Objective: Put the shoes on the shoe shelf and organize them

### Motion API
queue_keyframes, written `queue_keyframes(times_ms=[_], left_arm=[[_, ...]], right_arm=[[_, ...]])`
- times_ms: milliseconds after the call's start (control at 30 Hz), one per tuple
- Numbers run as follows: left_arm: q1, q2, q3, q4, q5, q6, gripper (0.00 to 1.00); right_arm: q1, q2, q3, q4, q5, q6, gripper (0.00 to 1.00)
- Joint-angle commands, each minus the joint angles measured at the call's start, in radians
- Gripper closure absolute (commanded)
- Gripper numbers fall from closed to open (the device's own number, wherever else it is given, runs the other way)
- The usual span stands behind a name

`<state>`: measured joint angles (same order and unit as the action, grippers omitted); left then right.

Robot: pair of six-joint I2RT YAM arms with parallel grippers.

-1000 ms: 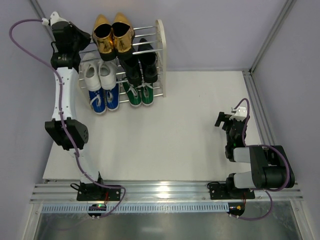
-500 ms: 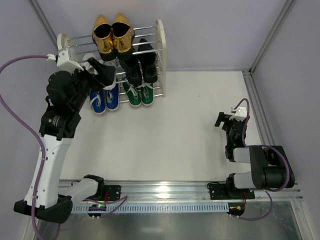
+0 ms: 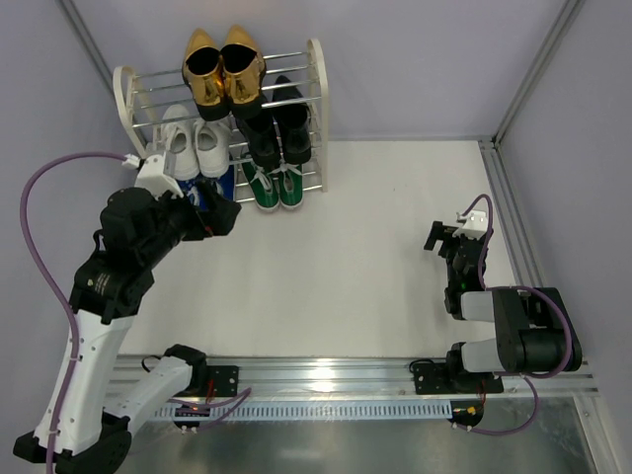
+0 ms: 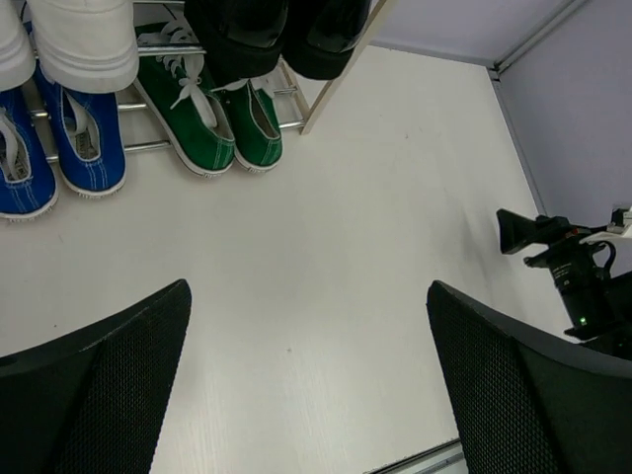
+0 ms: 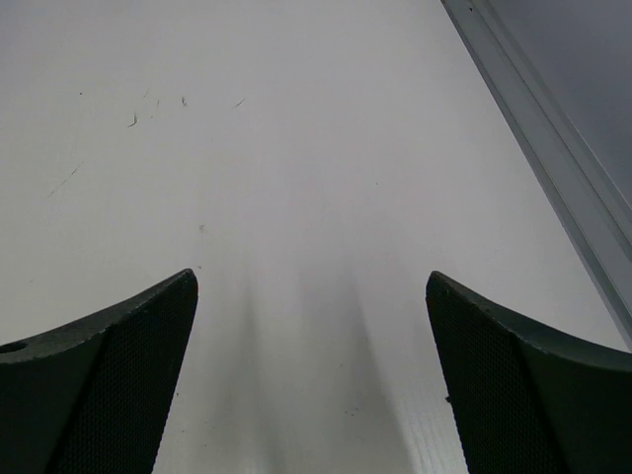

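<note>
on the shoe shelf (image 3: 318, 109): five pairs seated. gold shoes (image 3: 223, 64) on the top tier. white sneakers (image 3: 193, 143) toward the shelf's left end and black loafers (image 3: 276, 123) toward its right end, one tier down. blue sneakers (image 4: 79, 148) and green sneakers (image 3: 272, 186) at the bottom, heels pointing out of the shelf front.
off the shelf: no shoe seen in any view.
left gripper (image 3: 212, 219): just in front of the shelf's bottom tier, covering part of the blue pair in the top view. fingers spread wide, nothing between them.
right gripper (image 5: 311, 296): well apart from the shelf, out front and past its right end, low over the table (image 3: 375, 247). fingers spread wide, nothing held.
progress (judgement): placing looks done; only tidying or a retreat seems left.
risk 1: left arm is close to the shelf front. a sweep toward the shelf could catch the blue heels and drag that pair off the rods (image 3: 291, 57).
risk 2: rods are thin and smooth-looking. a knock to the end frame could shake the whole shelf, and the gold pair on top looks likeliest to slide.
risk 3: black loafers hang just above the green pair in the left wrist view. nudging one could tip it onto the laces below.
risk 4: purple cable (image 3: 39, 197) loops wide beside the shelf's left end. cannot tell if it clears the frame.
</note>
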<state>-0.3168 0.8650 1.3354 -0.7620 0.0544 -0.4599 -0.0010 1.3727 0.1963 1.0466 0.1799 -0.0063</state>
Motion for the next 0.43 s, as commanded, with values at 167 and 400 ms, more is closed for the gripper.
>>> queue_keyframes(times_ms=[167,400], left_arm=[[-0.024,-0.087,-0.010,-0.072,-0.178,0.057,0.00],[-0.028,-0.171,-0.085,-0.014,-0.248,0.107,0.00]], right_arm=[[0.001,-0.007,0.006,0.076,-0.002,-0.006,0.03],[0.001,-0.007,0.006,0.076,-0.003,-0.006,0.03]])
